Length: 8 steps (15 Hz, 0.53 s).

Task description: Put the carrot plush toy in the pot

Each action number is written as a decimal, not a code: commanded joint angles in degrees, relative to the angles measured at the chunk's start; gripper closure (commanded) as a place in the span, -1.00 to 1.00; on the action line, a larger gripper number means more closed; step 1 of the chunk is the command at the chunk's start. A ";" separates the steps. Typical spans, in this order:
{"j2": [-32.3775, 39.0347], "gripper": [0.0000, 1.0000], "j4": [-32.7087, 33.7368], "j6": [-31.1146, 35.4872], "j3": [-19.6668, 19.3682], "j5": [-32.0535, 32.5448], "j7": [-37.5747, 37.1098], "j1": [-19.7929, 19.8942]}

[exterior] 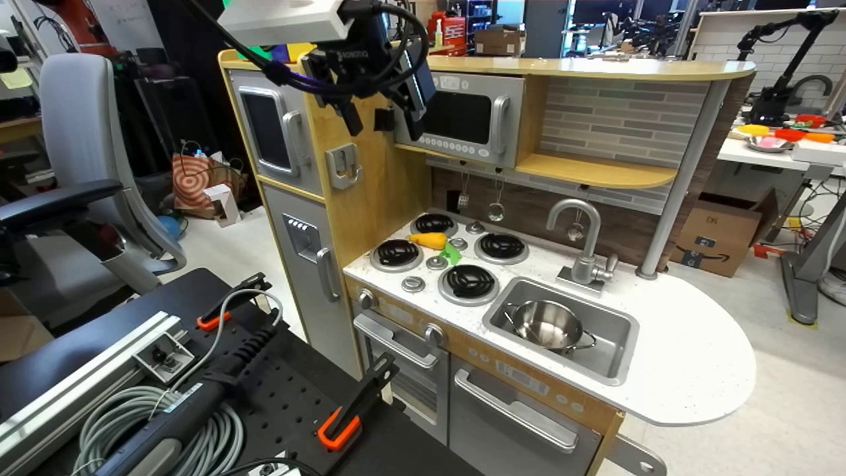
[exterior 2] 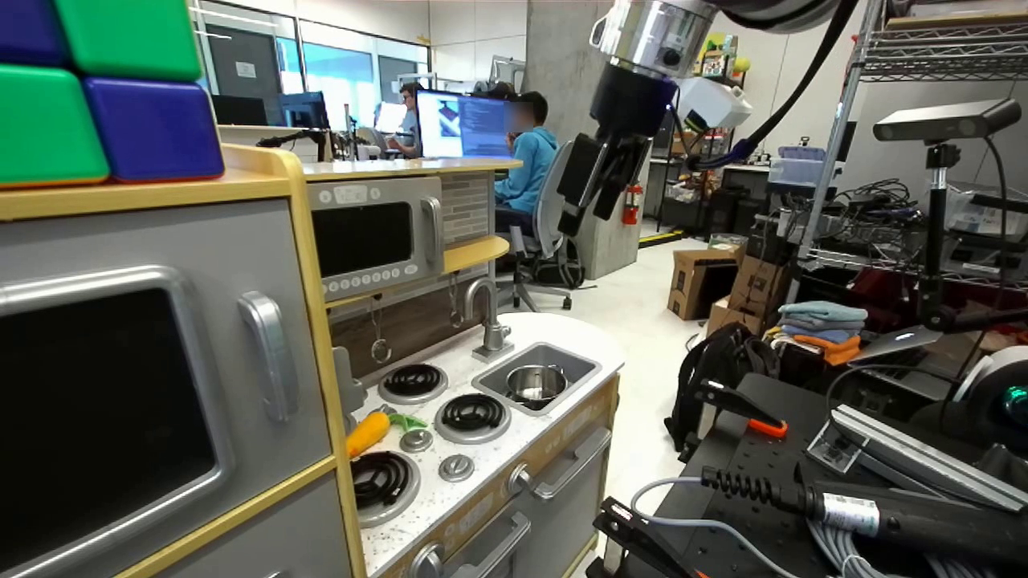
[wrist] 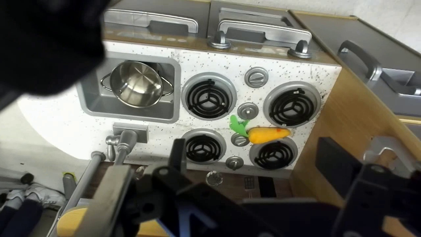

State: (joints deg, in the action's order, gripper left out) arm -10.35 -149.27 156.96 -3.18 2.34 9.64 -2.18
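The carrot plush toy, orange-yellow with a green leafy end, lies on the stove top among the burners in both exterior views [exterior: 431, 240] [exterior 2: 368, 434]. In the wrist view the carrot [wrist: 268, 135] overlaps the rim of a burner, its leaves beside a knob. The silver pot stands in the sink basin in both exterior views [exterior: 547, 324] [exterior 2: 536, 384] and shows in the wrist view [wrist: 136, 84]; its visible inside is empty. My gripper [exterior: 385, 127] is open and empty, high above the counter in front of the microwave; its fingers are wide apart in the wrist view [wrist: 251, 143].
The grey sink [exterior: 624, 357] is set into the white counter, with a faucet [exterior: 581, 231] behind it. A microwave [exterior: 456, 116], a wooden shelf [exterior: 598, 170] and a tall fridge panel [exterior: 370, 218] border the stove. A black table [exterior: 284, 396] holds cables and clamps.
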 commanded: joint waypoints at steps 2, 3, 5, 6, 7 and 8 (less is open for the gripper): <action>-1.16 -1.00 0.15 -2.89 0.40 3.00 3.09 1.16; -1.93 -1.00 0.39 -5.71 -0.60 3.73 7.56 1.07; -2.07 -1.00 1.30 -8.49 -1.27 4.99 13.16 1.09; -2.18 -1.00 1.46 -9.00 -2.47 2.29 18.74 -0.10; -2.02 -1.00 1.39 -8.53 -3.24 1.03 23.04 -0.65; -1.55 -1.00 1.38 -7.88 -3.71 0.29 26.94 -0.98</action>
State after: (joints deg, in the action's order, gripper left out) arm -11.08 -148.28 150.40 -4.89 5.04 25.72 -1.72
